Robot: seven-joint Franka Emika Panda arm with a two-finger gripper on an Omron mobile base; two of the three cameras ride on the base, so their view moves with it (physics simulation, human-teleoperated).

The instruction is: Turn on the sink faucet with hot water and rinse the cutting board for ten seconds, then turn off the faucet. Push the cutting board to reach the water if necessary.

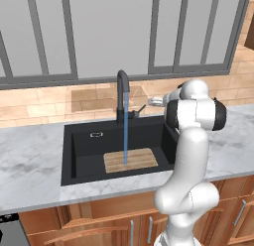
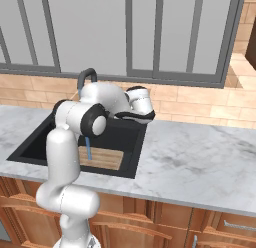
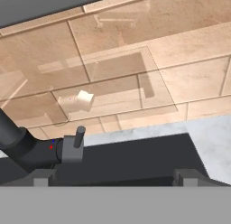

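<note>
Rinse step in hand, by my read: water (image 1: 126, 128) is running, a thin straight translucent blue stream landing on the cutting board (image 1: 131, 160), so no push looks needed. What's left is shutting the faucet off

Near to far:
- tabletop (image 1: 30, 151) is white-grey veined marble, smooth, over brown wooden cabinet fronts
- sink (image 1: 82, 141) is a rectangular matte black basin set into the marble, with a small silver overflow plate (image 1: 96, 135) on its back wall
- cutting board lies flat on the sink floor, toward the right half; light wood, rectangular, visible grain lines
- sink faucet (image 1: 122, 93) stands at the sink's back edge: tall matte black gooseneck, small lever handle (image 1: 140, 110) sticking out to its right
- gripper (image 3: 115, 177) hovers just right of the lever, fingers (image 3: 43, 178) spread wide, nothing held; in the hand view the lever's short grey stub sits near the left finger, not touching as far as I can tell
- behind: tan tiled backsplash, then grey-framed window

Next move, my guess: close the small gap to the lever and nudge it back to off; small rigid target, so alignment matters more than force
</note>
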